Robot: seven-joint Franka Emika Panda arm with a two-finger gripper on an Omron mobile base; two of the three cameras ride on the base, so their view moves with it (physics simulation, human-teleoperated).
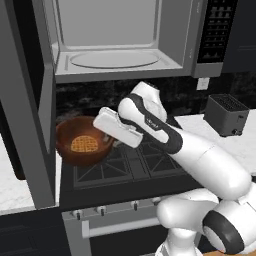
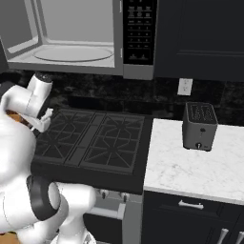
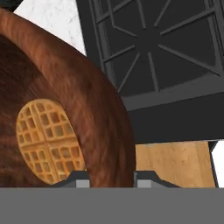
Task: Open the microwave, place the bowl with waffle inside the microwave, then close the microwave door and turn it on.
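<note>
The claw [image 3: 107,177] was grasping the bowl [image 1: 80,142]: in the hand view we saw its two dark fingertips [image 3: 78,178] straddling the bowl's rim, one inside the glossy wall and one outside. In the left base view we saw the white hand reaching leftward from the arm's bent wrist, with the bowl at its far end, lifted above the left part of the black stove [image 1: 125,167]. The waffle [image 3: 48,140] lay flat in the bottom of the bowl, just beside the inner fingertip.

The arm rose from the lower right of the left base view, its forearm slanting up and to the left, and the hand turned roughly level toward the bowl. In the right base view we saw the wrist at the far left, over the stove grates.

Above the bowl the microwave [image 1: 120,55] stood open, its pale interior and round turntable [image 1: 114,60] bare. The microwave door [image 1: 30,100] was swung wide to the left, hanging just beside the bowl. Its black button panel [image 2: 139,31] sat at the right. Farther right, the toaster [image 2: 199,126] stood on the white marble counter [image 2: 190,171], well apart from the arm.
</note>
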